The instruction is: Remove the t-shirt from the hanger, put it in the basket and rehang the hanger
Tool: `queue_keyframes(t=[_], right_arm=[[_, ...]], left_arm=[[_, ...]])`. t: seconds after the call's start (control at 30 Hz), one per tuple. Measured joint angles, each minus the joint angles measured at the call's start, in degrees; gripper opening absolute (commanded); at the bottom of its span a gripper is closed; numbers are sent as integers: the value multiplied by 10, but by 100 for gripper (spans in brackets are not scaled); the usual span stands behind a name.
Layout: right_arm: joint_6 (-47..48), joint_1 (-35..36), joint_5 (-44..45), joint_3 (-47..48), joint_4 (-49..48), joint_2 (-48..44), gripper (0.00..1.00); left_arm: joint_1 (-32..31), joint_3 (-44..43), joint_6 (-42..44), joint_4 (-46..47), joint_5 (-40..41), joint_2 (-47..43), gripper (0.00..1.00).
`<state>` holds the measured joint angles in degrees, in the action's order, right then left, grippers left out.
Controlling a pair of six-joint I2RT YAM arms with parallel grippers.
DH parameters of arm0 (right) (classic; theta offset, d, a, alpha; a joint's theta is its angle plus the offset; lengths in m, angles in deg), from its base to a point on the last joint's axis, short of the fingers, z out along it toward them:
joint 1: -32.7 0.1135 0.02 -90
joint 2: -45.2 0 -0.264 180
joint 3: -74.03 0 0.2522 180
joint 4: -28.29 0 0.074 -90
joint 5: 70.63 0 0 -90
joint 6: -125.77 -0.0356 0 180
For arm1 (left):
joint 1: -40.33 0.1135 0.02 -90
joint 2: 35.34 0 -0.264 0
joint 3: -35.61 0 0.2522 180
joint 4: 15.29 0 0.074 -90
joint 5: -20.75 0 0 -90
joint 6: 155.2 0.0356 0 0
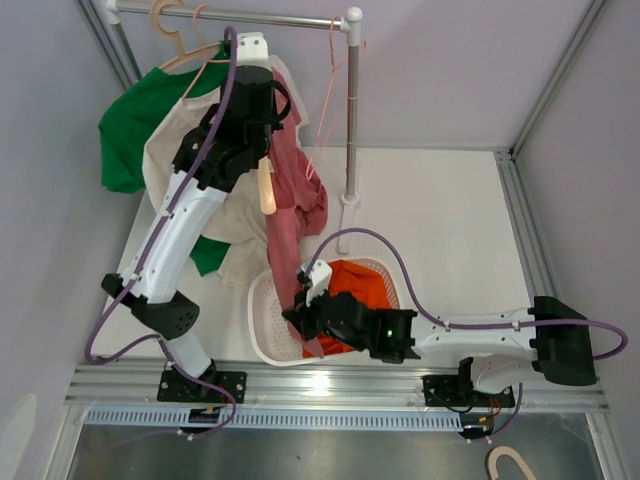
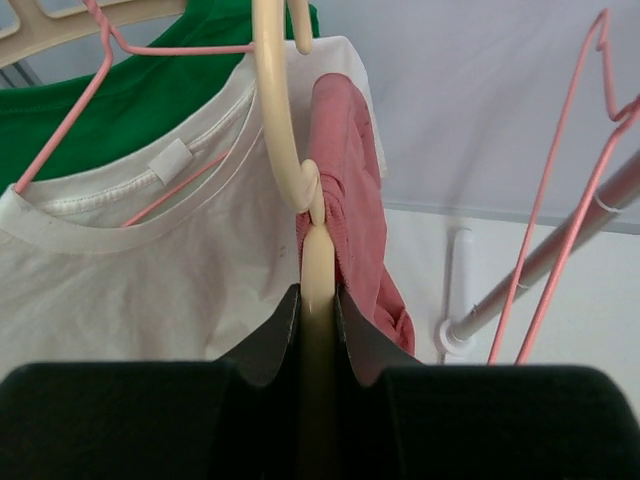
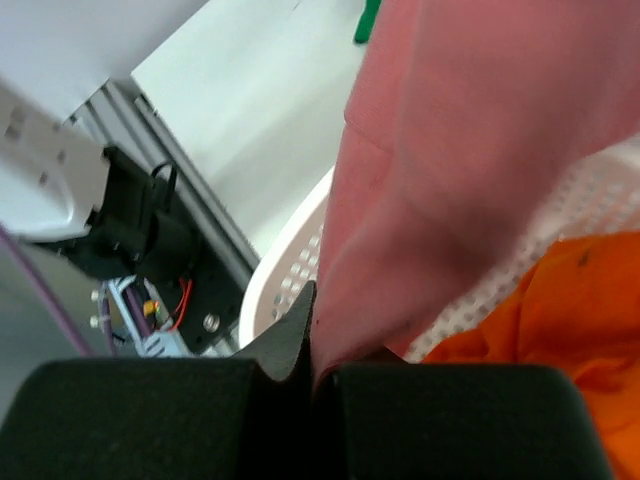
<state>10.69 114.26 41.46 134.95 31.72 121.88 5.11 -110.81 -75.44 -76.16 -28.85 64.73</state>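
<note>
The left gripper [image 2: 318,305] is clamping the cream hanger [image 2: 272,110] at eleven o'clock; the right gripper [image 3: 313,345] is pinching the pink t-shirt [image 3: 480,150] by the white basket [image 3: 285,275] at six.

Orange cloth [image 1: 362,283] in white basket [image 1: 256,305]; green shirt [image 1: 126,130] and white shirt [image 1: 162,158] hang.

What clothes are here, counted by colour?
green shirt: 1
white shirt: 1
pink shirt: 1
orange garment, in the basket: 1
Total: 4
</note>
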Motion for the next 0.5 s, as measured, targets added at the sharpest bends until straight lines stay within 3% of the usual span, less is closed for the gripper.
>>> queue_keyframes(t=[0.5], right_arm=[[103, -247, -143, 274, 50, 114, 0]], left_arm=[[-3, 287, -77, -71, -131, -321, 1]])
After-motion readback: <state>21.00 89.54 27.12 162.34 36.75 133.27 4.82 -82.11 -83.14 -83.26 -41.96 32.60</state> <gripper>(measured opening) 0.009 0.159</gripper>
